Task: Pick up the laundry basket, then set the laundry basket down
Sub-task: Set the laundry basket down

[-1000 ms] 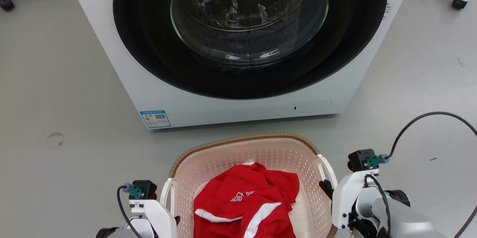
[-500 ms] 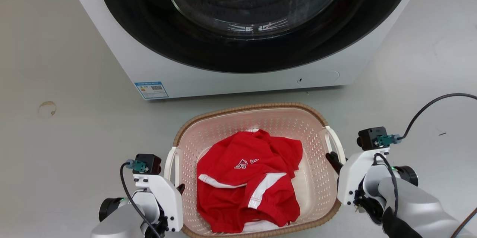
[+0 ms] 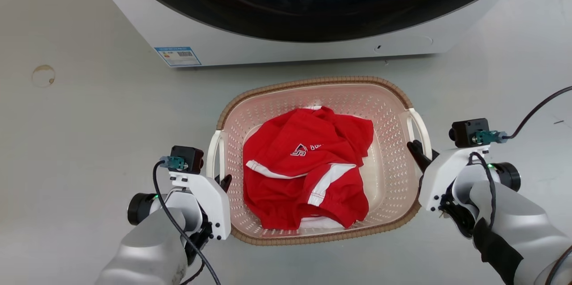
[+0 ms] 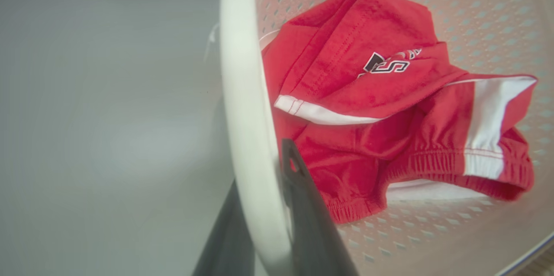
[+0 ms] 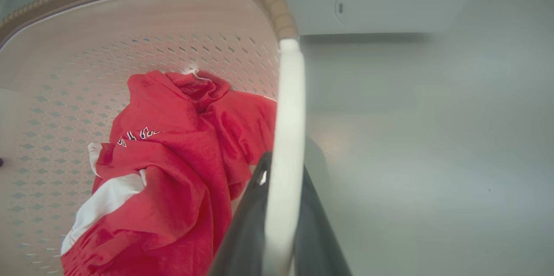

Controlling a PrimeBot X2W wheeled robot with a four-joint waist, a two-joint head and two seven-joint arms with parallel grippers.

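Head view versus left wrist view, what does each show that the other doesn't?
Head view: the washing machine behind the laundry basket, the basket's whole brown rim, and the right hand at the right handle. Left wrist view: the two fingers of the left hand, close up, pinching the white left handle between them. Both: the red garment in the basket and the grey floor.

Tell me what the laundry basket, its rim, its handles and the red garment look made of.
The laundry basket: pale pink semi-matte plastic, with moulded perforated walls. Its rim: brown woven-look ribbing, probably moulded plastic rather than wicker. Its handles: smooth, glossy white plastic loops. The red garment: soft knit fabric, shown by stitching, elastic gathers and creases.
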